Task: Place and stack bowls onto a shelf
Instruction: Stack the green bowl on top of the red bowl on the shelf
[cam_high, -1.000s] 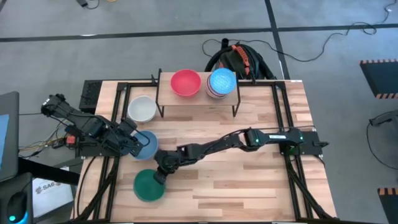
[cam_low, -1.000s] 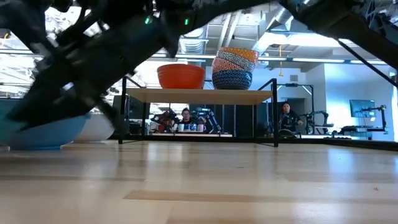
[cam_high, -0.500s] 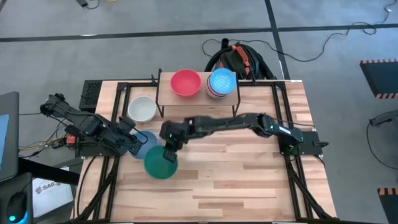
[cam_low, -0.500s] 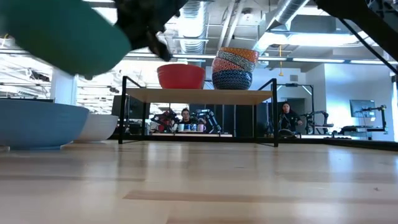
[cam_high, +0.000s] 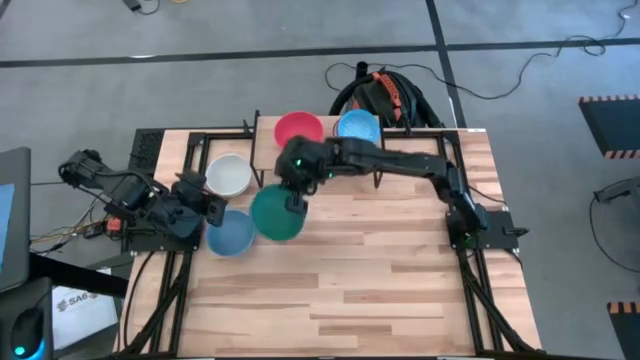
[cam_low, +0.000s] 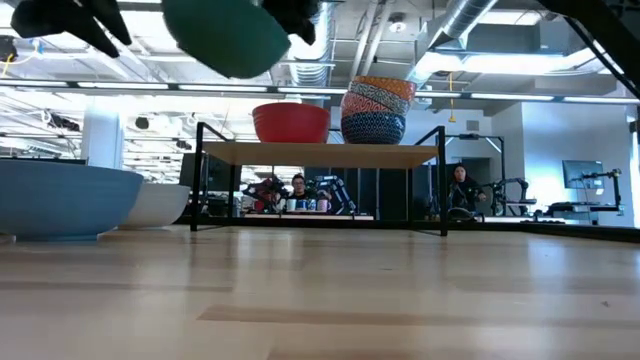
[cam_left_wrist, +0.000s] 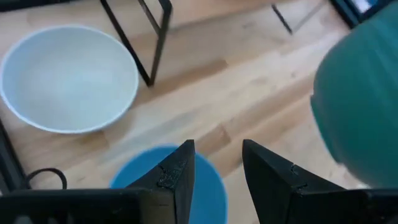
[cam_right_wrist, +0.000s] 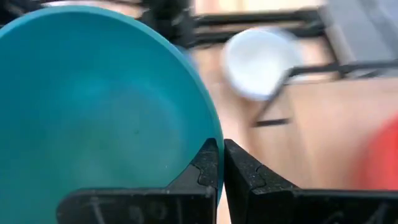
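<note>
My right gripper (cam_high: 293, 188) is shut on the green bowl (cam_high: 277, 212), high above the table near the shelf's (cam_high: 318, 160) front left leg. The bowl also shows in the low view (cam_low: 230, 35) and the right wrist view (cam_right_wrist: 99, 106). On the shelf (cam_low: 320, 153) sit a red bowl (cam_high: 298, 128) and a stack topped by a blue patterned bowl (cam_high: 358, 127). A white bowl (cam_high: 228, 175) and a light blue bowl (cam_high: 230, 233) rest on their bases on the table. My left gripper (cam_left_wrist: 217, 177) is open well above the light blue bowl (cam_left_wrist: 165, 186). My right gripper pinches the green bowl's rim (cam_right_wrist: 210, 134), one finger (cam_right_wrist: 202, 168) inside the bowl and the other outside it. The fingers reach it from the table's far-right side, slanting down. The bowl is lifted clear of the table and hangs somewhat tilted.
The shelf's black legs (cam_left_wrist: 134, 43) stand close to the white bowl (cam_left_wrist: 68, 78). Black frame rails run along the table's left (cam_high: 190, 170) and right (cam_high: 460, 170) sides. Bare wood (cam_high: 380, 270) covers the near and middle table. People sit in the room behind (cam_low: 462, 185).
My right gripper has lifted the green bowl clear of the near-left table and carried it up and toward the far edge, close to the shelf. My left gripper has drawn back a little from the light blue bowl, which sat flat and still does.
</note>
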